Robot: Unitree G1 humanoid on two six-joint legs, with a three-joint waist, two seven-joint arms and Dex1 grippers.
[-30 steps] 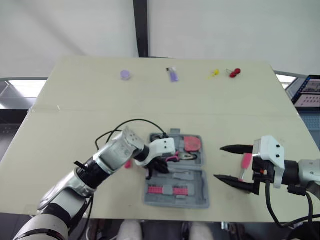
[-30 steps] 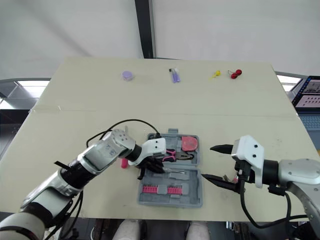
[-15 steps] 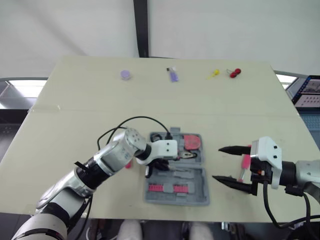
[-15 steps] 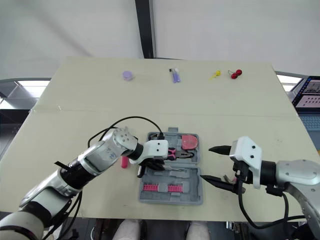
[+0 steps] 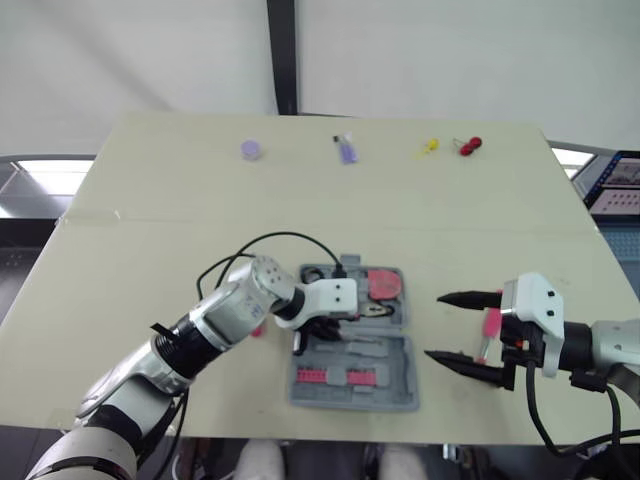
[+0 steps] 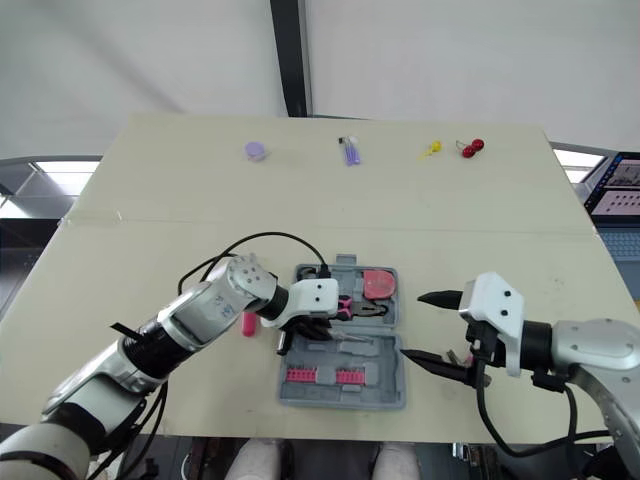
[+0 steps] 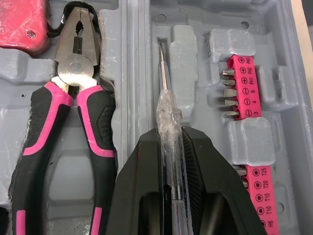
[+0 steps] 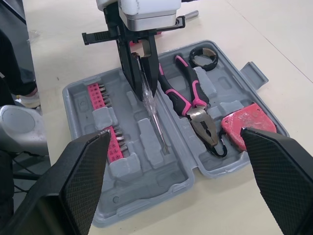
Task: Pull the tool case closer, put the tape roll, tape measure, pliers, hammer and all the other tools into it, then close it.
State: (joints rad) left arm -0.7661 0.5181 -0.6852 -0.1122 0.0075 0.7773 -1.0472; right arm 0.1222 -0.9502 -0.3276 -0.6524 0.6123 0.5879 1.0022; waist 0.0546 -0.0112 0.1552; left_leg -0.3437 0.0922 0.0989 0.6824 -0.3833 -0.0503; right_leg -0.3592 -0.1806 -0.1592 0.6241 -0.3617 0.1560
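Table holds tool case; left pincer clamps screwdriver, seemingly slotted.

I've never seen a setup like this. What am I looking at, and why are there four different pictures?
It is a humanoid robot with two arms, each ending in a gripper of two black fingers. The two wide pictures come from cameras in its head, looking down on a table. The two close ones come from cameras on its wrists. An open grey tool case lies on the table, with pliers and a tape measure in it. The left gripper holds a clear-handled screwdriver down in the case. The right gripper is open, to the right of the case, holding nothing. Small coloured items lie along the table's far edge.
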